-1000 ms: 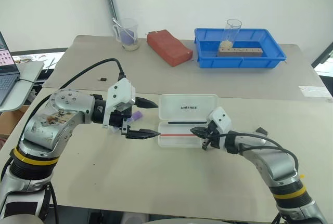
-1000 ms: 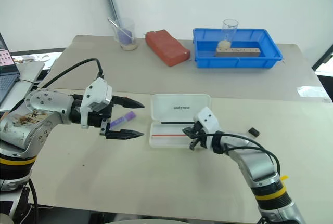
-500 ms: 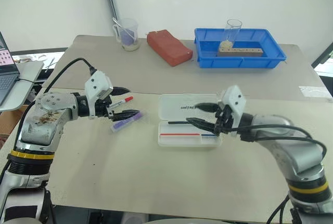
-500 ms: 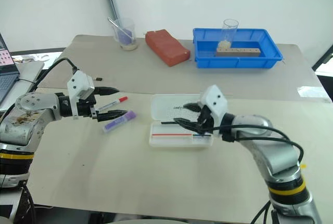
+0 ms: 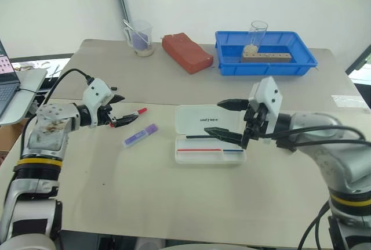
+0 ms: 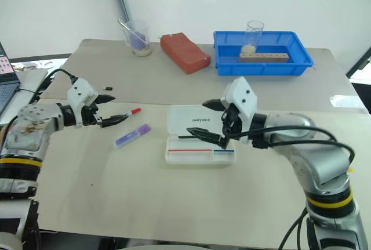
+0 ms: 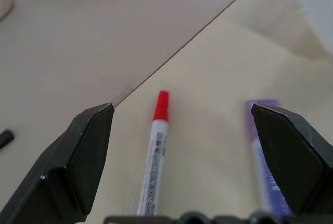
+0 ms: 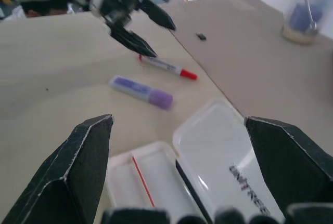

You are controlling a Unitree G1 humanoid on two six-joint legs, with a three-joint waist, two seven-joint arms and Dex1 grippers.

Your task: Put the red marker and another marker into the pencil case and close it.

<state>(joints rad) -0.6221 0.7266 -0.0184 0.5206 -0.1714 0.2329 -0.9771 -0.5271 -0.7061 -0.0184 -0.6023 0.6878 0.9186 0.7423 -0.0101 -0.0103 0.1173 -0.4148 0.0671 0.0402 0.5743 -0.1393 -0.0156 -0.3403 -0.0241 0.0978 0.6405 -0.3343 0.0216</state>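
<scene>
Lying on the counter left of the open pencil case, the red marker points its cap toward the case, barrel end between the left tool's spread fingers. The purple marker lies just nearer. The right tool, also spread, hovers over the case.

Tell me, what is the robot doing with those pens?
The robot is packing markers into the white pencil case, which lies open on the table with thin pens already in its tray. The left gripper is open and reaching around the red marker, not gripping it yet. The purple marker lies beside it on the table. The right gripper hovers open above the case, holding nothing.
</scene>
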